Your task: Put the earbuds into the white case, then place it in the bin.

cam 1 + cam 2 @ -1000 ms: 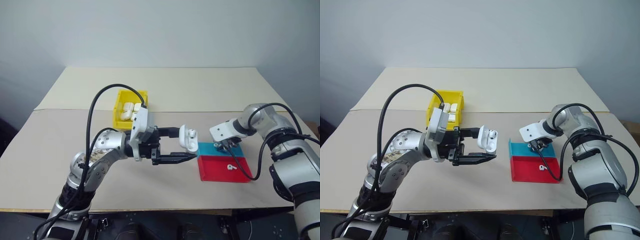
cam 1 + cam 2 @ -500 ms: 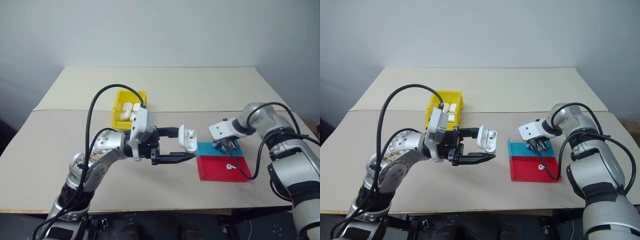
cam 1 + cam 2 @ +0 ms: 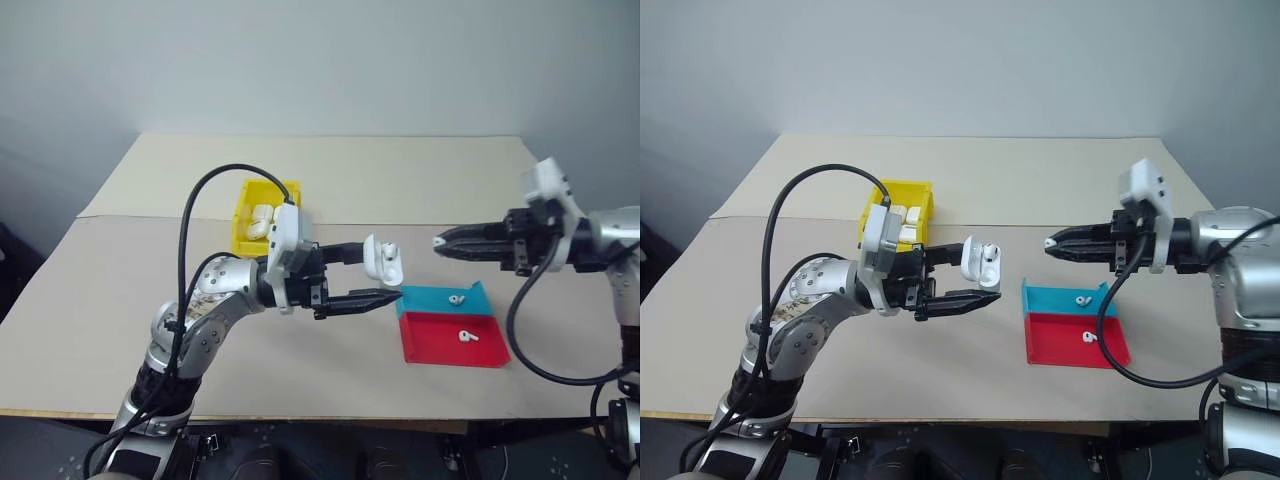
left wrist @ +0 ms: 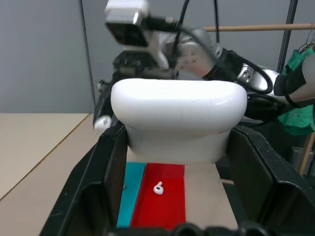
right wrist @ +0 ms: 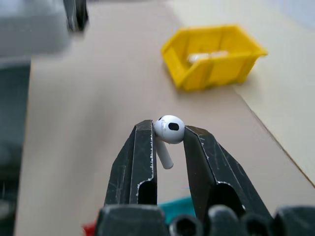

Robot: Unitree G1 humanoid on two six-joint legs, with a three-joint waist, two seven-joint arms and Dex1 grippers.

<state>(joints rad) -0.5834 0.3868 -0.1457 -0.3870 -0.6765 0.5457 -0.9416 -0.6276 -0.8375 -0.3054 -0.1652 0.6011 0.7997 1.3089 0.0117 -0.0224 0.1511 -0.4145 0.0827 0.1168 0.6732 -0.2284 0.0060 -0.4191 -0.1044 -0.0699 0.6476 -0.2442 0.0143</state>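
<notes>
Now w/ right gripper pinching an earbud & left gripper clamped on the open white case held above table, ease bud stem-first into free slot, slow, aligned, no nudging case.

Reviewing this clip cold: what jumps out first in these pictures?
Mid-table, the left claw holds the open white case up in the air. Facing it from the right, the right claw pinches an earbud. Below lie a teal tray and a red tray, each holding an earbud, with the yellow bin behind.
</notes>
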